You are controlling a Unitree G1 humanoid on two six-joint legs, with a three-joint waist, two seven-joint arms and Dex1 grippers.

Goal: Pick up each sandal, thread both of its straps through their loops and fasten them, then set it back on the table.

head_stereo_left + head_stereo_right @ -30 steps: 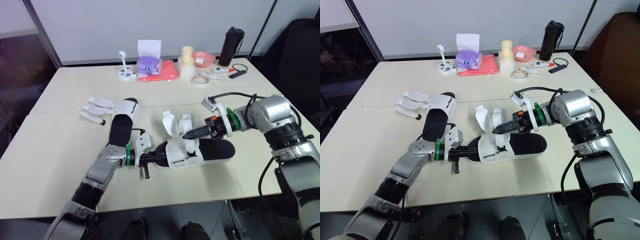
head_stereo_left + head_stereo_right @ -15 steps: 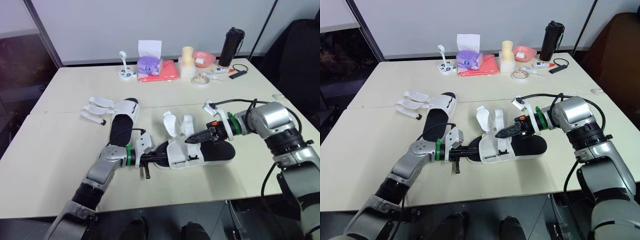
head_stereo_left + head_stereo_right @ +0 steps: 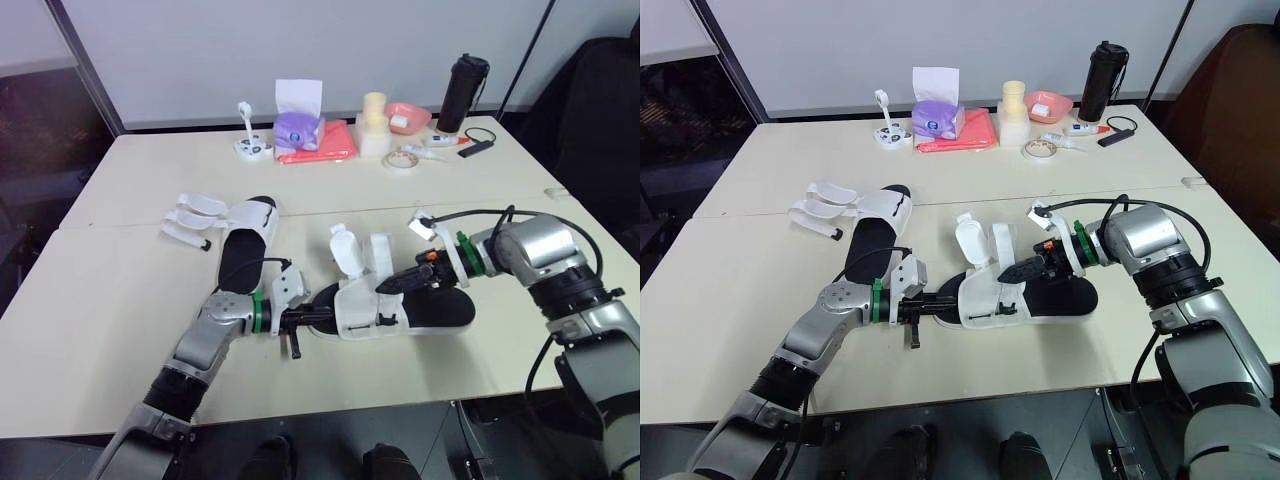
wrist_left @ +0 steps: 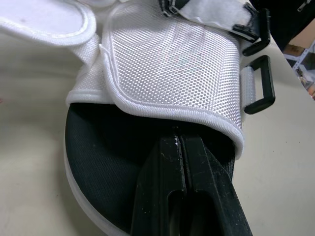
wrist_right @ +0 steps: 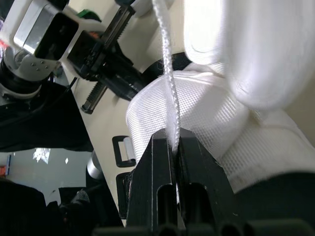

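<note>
A white sandal with a black footbed [image 3: 425,308] lies mid-table, its two straps [image 3: 346,250] standing up unfastened. My left gripper [image 3: 312,318] is shut on the sandal's toe end; in the left wrist view its tips [image 4: 178,140] sit under the edge of the white woven upper, with black loops [image 4: 261,83] at the side. My right gripper [image 3: 388,287] reaches in from the right and is shut on the edge of one white strap [image 5: 167,73], just above the upper. A second sandal [image 3: 245,240] lies further back on the left, straps [image 3: 190,215] spread open.
Along the table's far edge stand a tissue box [image 3: 298,118], a pink cloth [image 3: 320,143], a tape roll [image 3: 402,159], a pink bowl [image 3: 407,116], a black bottle [image 3: 462,92] and a cable [image 3: 480,140]. The table's front edge [image 3: 350,410] is close by.
My right gripper has dropped lower and closed in on the sandal, still holding a strap edge. The sandal and its straps shifted slightly to the right. The left gripper has held still.
</note>
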